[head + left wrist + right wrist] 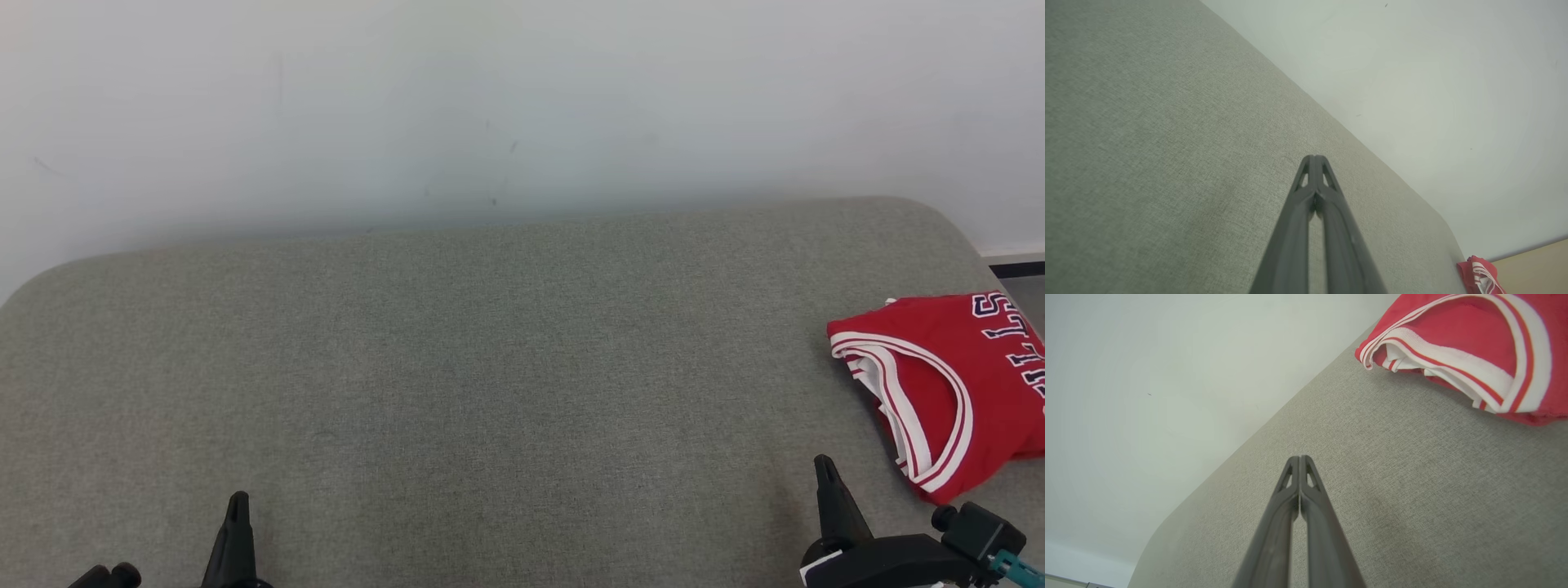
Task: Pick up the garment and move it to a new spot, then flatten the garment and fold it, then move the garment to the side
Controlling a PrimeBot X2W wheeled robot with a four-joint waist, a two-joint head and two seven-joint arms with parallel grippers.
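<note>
A: Head view: where's the garment?
B: The red jersey [939, 384] lies folded at the padded top's [490, 327] right edge, just ahead-right of the right gripper [824, 467]. The left gripper [237, 502] is well apart, near-left.
A: Left wrist view?
B: Fingers pressed together, empty; the jersey [1478, 273] is far off.
A: Right wrist view?
B: Closed too, holding nothing. Striped trim [1453, 355] up-right of the tips. The right arm's nearer, I'd judge.
</note>
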